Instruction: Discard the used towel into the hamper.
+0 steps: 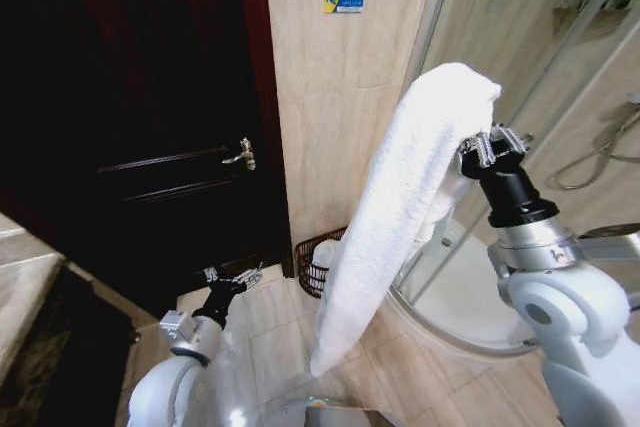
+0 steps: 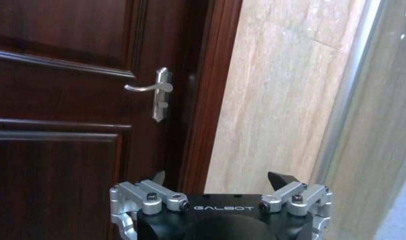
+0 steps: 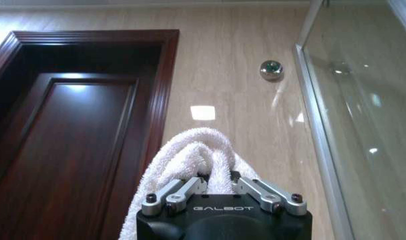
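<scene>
A long white towel (image 1: 400, 217) hangs from my right gripper (image 1: 480, 150), which is raised high in front of the tiled wall and shut on the towel's top fold. In the right wrist view the towel (image 3: 189, 155) bunches between the closed fingers of the right gripper (image 3: 216, 179). The hamper (image 1: 312, 267), a reddish-brown wire basket, stands on the floor at the foot of the wall, below and behind the hanging towel, which hides part of it. Something white shows inside it. My left gripper (image 1: 232, 282) is held low by the door, open and empty; the left wrist view shows this left gripper (image 2: 220, 179) facing the door.
A dark wooden door (image 1: 150, 147) with a metal handle (image 1: 240, 155) fills the left. A glass shower enclosure (image 1: 520, 47) with a curved tray (image 1: 460, 297) stands on the right. A stone counter edge (image 1: 20, 287) lies at the far left. Tiled floor lies in front of the hamper.
</scene>
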### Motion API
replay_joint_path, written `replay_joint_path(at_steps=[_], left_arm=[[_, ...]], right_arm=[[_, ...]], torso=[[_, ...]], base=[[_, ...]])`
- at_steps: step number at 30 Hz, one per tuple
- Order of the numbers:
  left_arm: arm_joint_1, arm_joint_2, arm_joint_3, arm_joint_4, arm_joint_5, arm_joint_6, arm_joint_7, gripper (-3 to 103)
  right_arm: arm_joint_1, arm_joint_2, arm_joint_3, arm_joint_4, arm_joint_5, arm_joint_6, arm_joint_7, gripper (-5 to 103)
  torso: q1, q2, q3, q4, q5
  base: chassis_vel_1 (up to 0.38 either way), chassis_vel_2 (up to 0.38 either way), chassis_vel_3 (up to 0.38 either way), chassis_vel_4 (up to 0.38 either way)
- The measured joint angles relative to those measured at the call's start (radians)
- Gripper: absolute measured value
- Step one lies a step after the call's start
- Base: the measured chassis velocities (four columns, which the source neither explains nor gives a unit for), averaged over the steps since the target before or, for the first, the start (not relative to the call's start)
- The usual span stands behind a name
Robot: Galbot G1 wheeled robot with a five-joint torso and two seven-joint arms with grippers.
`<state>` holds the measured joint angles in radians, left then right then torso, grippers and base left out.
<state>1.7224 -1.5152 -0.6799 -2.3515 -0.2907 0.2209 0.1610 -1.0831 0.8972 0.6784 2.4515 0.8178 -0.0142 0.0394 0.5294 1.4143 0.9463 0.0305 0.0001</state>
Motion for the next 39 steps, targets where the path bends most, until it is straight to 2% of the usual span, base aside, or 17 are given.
replay_joint_path(at_steps=[2, 4, 7, 14, 25, 34, 39], left_arm=[[0.000, 0.000, 0.000, 0.000, 0.000, 0.000, 0.000, 100], [0.000, 0.000, 0.000, 0.000, 0.000, 0.000, 0.000, 100], [0.000, 0.000, 0.000, 0.000, 0.000, 0.000, 0.000, 100], [0.001, 0.000, 0.000, 0.000, 0.000, 0.000, 0.000, 100], [0.000, 0.000, 0.000, 0.000, 0.000, 0.000, 0.000, 100], [0.000, 0.000, 0.000, 0.000, 0.000, 0.000, 0.000, 100], [0.000, 0.000, 0.000, 0.000, 0.000, 0.000, 0.000, 100]], right_arm=[[0.018, -0.011, 0.005, -0.011, 0.009, 0.001, 0.001, 14], [0.073, -0.041, 0.008, -0.053, 0.033, 0.006, 0.000, 14], [0.137, -0.070, 0.019, -0.109, 0.055, 0.012, -0.012, 14], [0.338, -0.134, -0.009, -0.289, 0.103, 0.013, -0.039, 14], [0.418, -0.171, -0.028, -0.394, 0.129, 0.020, -0.076, 14], [0.444, -0.167, -0.041, -0.397, 0.154, 0.005, -0.064, 14], [0.496, -0.128, -0.084, -0.415, 0.155, -0.005, -0.063, 14]], torso=[[0.000, 0.000, 0.000, 0.0004, -0.0012], [0.000, -0.001, 0.000, 0.0006, 0.0008], [-0.001, -0.001, -0.001, 0.0001, -0.0005], [-0.003, -0.001, -0.001, 0.0003, 0.0001], [-0.002, -0.002, -0.002, 0.0003, 0.0000], [-0.002, -0.002, -0.002, 0.0000, -0.0001], [-0.002, -0.002, -0.002, 0.0002, -0.0002]], base=[[-0.113, 0.140, 0.193, -0.079], [-0.086, 0.122, 0.043, -0.032], [0.000, 0.000, 0.000, 0.000], [0.015, -0.008, -0.009, 0.008], [0.000, 0.000, 0.000, 0.000], [0.000, 0.000, 0.000, 0.000], [0.000, 0.000, 0.000, 0.000]])
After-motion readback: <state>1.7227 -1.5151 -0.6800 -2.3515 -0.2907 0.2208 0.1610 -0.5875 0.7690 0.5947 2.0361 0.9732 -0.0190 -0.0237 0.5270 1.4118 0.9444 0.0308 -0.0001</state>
